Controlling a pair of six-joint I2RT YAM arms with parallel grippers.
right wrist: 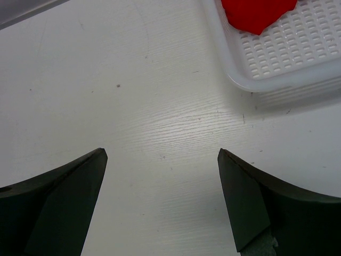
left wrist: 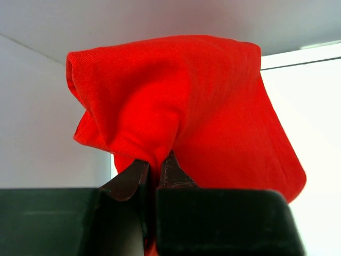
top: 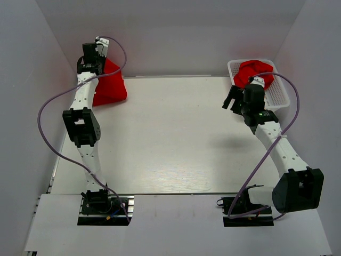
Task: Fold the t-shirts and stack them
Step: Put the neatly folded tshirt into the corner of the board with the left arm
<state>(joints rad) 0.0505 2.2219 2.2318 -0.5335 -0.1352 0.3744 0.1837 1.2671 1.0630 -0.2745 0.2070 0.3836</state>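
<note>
A red t-shirt [top: 111, 84] hangs bunched at the far left corner of the table, its lower edge resting on the tabletop. My left gripper [top: 104, 60] is shut on a fold at its top. In the left wrist view the cloth [left wrist: 186, 101] drapes over the gripper [left wrist: 157, 161] and a pinch of it sits between the jaws. Another red t-shirt [top: 254, 72] lies crumpled in the white mesh basket [top: 277, 98] at the far right. My right gripper [top: 233, 101] hovers just left of the basket, open and holding nothing. The right wrist view shows its jaws [right wrist: 162, 154] wide apart over bare table.
The white table [top: 176, 133] lies between the arms. The basket's corner [right wrist: 250, 80] with a bit of red t-shirt [right wrist: 256, 13] lies ahead and to the right of the right gripper. Grey walls close in behind and on both sides.
</note>
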